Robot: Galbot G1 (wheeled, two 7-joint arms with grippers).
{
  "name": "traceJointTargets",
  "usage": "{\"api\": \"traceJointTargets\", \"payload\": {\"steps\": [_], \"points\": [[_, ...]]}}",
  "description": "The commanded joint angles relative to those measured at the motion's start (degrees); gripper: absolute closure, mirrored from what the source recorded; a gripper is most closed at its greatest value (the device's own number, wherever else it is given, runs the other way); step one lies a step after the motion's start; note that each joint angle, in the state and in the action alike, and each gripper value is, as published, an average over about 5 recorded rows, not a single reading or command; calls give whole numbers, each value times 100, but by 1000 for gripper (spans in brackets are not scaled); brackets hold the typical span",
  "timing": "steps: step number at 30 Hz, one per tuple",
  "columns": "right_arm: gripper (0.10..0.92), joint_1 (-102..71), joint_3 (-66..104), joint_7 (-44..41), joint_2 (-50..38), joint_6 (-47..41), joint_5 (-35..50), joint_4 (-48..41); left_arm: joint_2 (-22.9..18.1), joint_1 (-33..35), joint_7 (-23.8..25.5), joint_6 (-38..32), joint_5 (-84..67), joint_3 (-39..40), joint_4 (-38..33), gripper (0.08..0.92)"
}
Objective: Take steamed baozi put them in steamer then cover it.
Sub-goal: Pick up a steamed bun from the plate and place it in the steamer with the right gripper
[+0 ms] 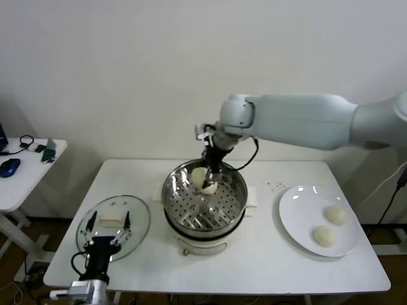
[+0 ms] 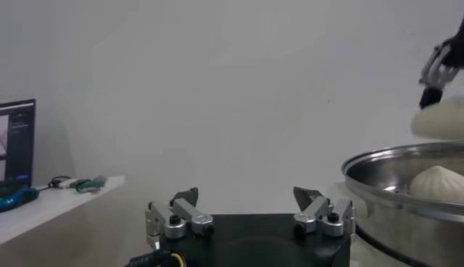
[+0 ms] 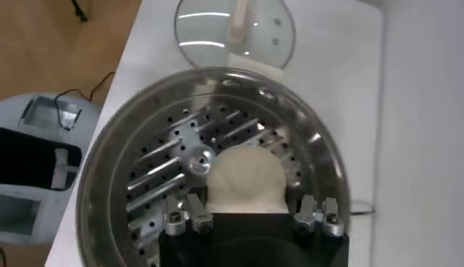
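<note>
The steamer (image 1: 191,216) stands mid-table; its perforated tray shows in the right wrist view (image 3: 156,170). My right gripper (image 1: 212,176) hangs over it, shut on a baozi (image 3: 245,178) held just above the rim (image 2: 444,120). Another baozi (image 1: 198,174) lies on the tray (image 2: 437,181). Two more baozi (image 1: 336,215) (image 1: 324,236) sit on the white plate (image 1: 296,206). The glass cover (image 1: 137,232) lies flat left of the steamer (image 3: 217,29). My left gripper (image 1: 109,222) is open and empty, well above the cover (image 2: 250,197).
A white side table (image 1: 28,175) with a mouse and cables stands to the left of the main table. The wall is close behind the table. The plate sits near the table's right edge.
</note>
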Motion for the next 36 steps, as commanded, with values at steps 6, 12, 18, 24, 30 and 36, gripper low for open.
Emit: {"api": "traceJointTargets", "payload": {"steps": [6, 12, 18, 24, 30, 36], "points": [[338, -597, -177, 186, 1128, -121, 64, -655, 129, -23, 3, 10, -89, -43, 55, 177], [338, -685, -257, 111, 1187, -73, -71, -771, 152, -64, 2, 10, -97, -43, 80, 177], [300, -720, -255, 30, 1116, -89, -121, -744, 156, -68, 1, -6, -93, -42, 121, 177], [208, -628, -214, -190, 985, -54, -272, -685, 153, -65, -2, -4, -88, -41, 130, 177], [203, -337, -17, -425, 547, 63, -405, -432, 150, -69, -4, -1, -83, -39, 122, 177], [203, 183, 370, -1027, -417, 486, -1014, -2, 147, -67, -7, -3, -73, -31, 124, 177]]}}
